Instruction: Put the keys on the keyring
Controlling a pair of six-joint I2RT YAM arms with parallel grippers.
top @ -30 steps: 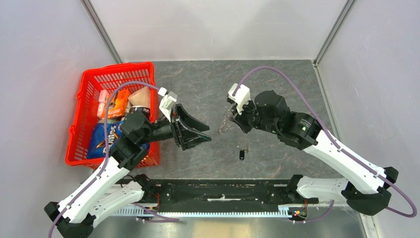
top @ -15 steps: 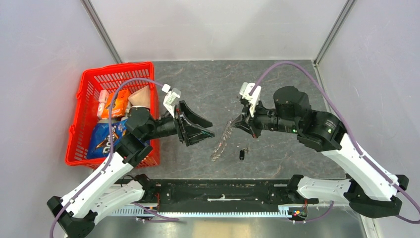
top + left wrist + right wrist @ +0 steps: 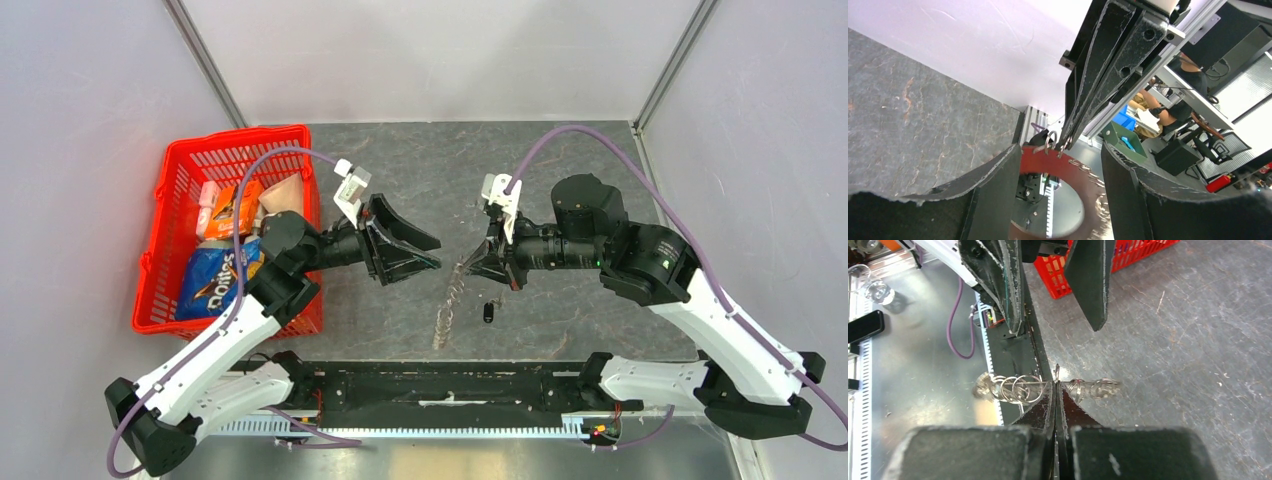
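As our right gripper [image 3: 472, 266], pinched shut on the keyring [image 3: 450, 305], is swinging it toward the desk's near edge, our empty, wide-open left gripper [image 3: 438, 254] is advancing to meet it, leaving the keys [image 3: 488, 312] unthreaded.

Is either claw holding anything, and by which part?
The right claw pinches the keyring by one ring partway along it; the left claw is open and empty.

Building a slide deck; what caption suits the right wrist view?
Right gripper shut on the keyring, facing the open left gripper.
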